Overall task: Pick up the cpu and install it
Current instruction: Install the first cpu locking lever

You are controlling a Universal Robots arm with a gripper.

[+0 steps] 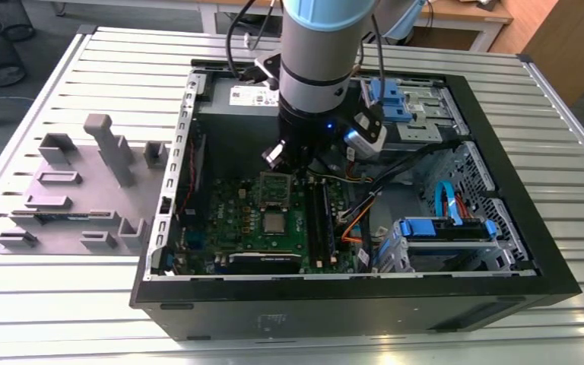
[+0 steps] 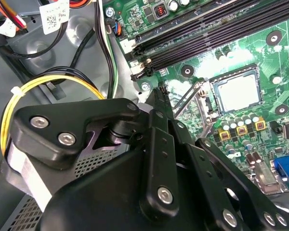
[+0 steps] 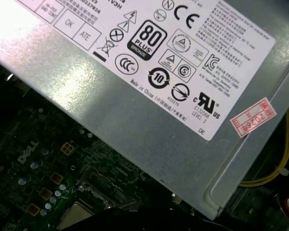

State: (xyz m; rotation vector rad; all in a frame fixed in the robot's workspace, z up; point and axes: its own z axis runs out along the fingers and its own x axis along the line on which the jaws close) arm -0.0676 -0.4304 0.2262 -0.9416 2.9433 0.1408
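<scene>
Black open computer case (image 1: 373,300) on slatted table (image 1: 89,68): green motherboard (image 1: 236,220) inside. Silver-grey cpu (image 2: 238,93) seated in socket on motherboard, frame raised. Gripper (image 1: 284,163) above board near socket; fingers shut. Grey fixture blocks (image 1: 79,190) outside case.

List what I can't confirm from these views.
- cpu: seating too fine to judge in second wrist view; picture edge cuts it in first wrist view.
- green board: first wrist view, power supply covers much.
- Board's far end: exterior view, arm blocks it.
</scene>
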